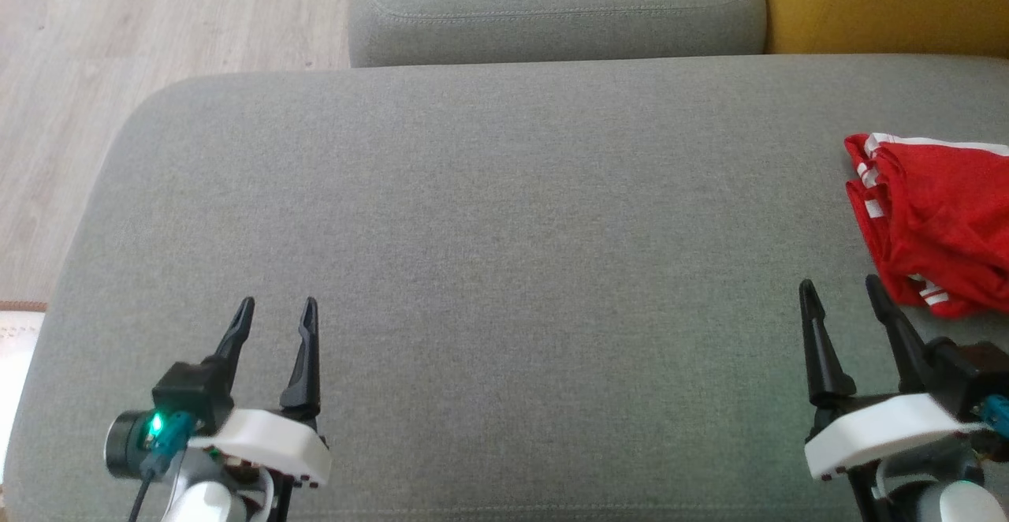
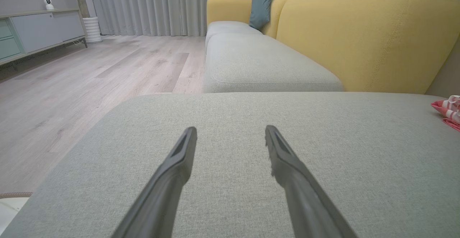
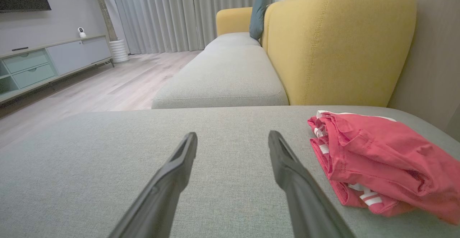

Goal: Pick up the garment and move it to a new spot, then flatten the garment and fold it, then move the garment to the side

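Grey woven seat cushion [image 1: 504, 230] spreads beneath us. Our left hand [image 1: 278, 301] and right hand [image 1: 839, 281] hover over it, fingers apart, gripping nothing. Just right of our right hand lies the garment [image 1: 938, 222], red with white stripes, rumpled in soft layers. From the head its right side is cut off. The right wrist shows most of it, the left wrist a mere sliver. Both wrist views add pleated curtains [image 3: 161, 15], a teal pillow [image 3: 258, 11] and a low sideboard [image 2: 39, 29].
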Available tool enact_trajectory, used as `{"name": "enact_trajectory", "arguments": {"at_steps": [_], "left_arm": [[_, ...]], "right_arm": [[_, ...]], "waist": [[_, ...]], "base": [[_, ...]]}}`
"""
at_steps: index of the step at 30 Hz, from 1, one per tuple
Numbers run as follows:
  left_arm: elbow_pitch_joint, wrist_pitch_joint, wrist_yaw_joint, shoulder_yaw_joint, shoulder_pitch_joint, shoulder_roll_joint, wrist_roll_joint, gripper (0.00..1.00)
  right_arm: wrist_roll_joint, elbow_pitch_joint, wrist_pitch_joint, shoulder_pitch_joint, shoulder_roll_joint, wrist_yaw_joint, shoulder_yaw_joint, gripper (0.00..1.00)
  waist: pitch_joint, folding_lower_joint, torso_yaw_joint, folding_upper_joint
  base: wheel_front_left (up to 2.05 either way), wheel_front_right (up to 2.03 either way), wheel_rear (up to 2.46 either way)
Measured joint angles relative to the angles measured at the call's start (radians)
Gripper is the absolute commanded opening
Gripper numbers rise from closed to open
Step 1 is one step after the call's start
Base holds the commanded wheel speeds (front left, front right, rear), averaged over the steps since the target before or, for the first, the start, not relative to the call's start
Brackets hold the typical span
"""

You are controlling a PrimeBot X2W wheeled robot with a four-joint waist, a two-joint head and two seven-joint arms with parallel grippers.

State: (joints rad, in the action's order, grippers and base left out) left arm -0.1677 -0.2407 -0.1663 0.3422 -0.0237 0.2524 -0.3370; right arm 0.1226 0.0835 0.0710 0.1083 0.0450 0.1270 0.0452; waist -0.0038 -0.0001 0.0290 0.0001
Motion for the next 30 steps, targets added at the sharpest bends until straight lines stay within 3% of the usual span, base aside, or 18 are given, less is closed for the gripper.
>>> {"name": "enact_trajectory", "arguments": {"at_steps": [30], "left_arm": [[-0.012, -0.001, -0.011, 0.005, -0.002, 0.002, -0.002, 1.00]], "right_arm": [[0.009, 0.001, 0.000, 0.005, 0.000, 0.000, -0.014, 1.00]], "waist": [[0.028, 0.0000, -0.006, 0.0000]], "base": [[0.00, 0.00, 0.00]]}}
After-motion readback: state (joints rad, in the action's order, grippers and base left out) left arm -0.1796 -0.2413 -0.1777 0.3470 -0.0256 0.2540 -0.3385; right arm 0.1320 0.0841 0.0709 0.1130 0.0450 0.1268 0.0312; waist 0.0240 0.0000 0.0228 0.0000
